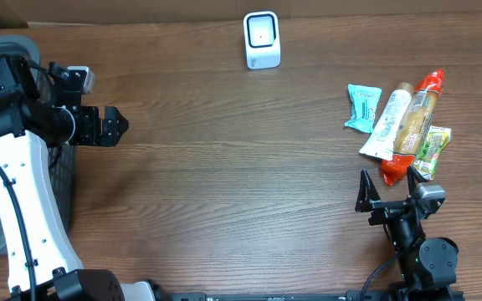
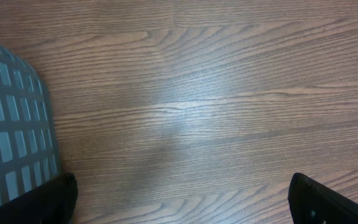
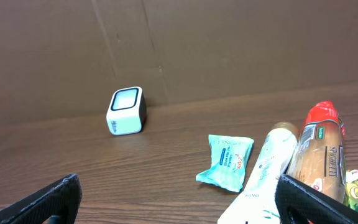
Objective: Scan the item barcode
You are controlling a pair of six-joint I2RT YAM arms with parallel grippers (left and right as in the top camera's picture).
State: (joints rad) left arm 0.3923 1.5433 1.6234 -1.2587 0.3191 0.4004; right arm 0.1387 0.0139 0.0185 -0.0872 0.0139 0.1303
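Overhead: the left gripper (image 1: 117, 126), jaws apart and empty, hangs over the wooden table (image 1: 224, 184) at the left, well apart from the goods. The right gripper (image 1: 388, 186), jaws wide, sits just short of four snacks: teal packet (image 1: 363, 108), white packet (image 1: 387, 125), orange packet (image 1: 415, 125) and green packet (image 1: 433, 150). The scanner (image 1: 262, 39) stands at the far edge.

Left wrist: only wood grain lies between the spread fingers; a grey basket (image 2: 14, 124) is at the left.

Right wrist: the packets lie ahead and to the right of the open jaws, the scanner farther back on the left before a cardboard wall (image 3: 229, 50).
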